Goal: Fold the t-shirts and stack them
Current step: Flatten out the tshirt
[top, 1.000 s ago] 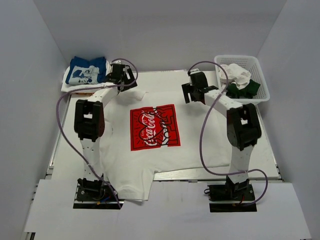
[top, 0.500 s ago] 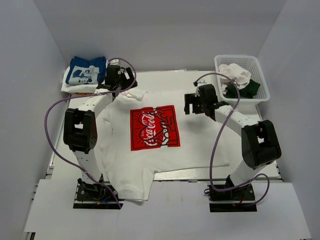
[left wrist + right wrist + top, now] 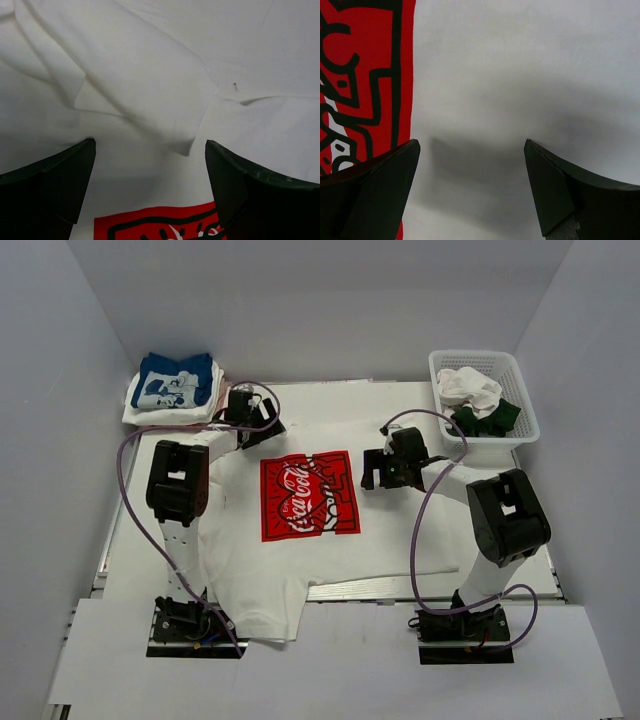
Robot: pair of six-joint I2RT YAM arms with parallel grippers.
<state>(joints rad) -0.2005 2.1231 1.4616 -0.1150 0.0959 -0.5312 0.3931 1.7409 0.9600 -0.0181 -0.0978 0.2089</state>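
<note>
A large white t-shirt (image 3: 330, 550) with a red square logo print (image 3: 309, 494) lies spread flat on the table. My left gripper (image 3: 256, 432) is open, low over the shirt's upper left part, where a flap of cloth (image 3: 150, 95) is folded over; the red print's edge (image 3: 155, 225) shows between its fingers. My right gripper (image 3: 375, 468) is open, low over plain white cloth (image 3: 520, 75) just right of the print (image 3: 365, 75). A folded blue shirt with white cartoon print (image 3: 172, 380) lies on a white folded one at the back left.
A white basket (image 3: 520, 392) at the back right holds white cloth (image 3: 468, 388) and dark green cloth (image 3: 488, 418). The shirt's lower left corner hangs over the table's near edge (image 3: 255, 620). White walls enclose the table on three sides.
Both grippers have come down and inward onto the shirt: the left from near the blue stack toward the print's top left, the right from farther back toward the print's right edge.
</note>
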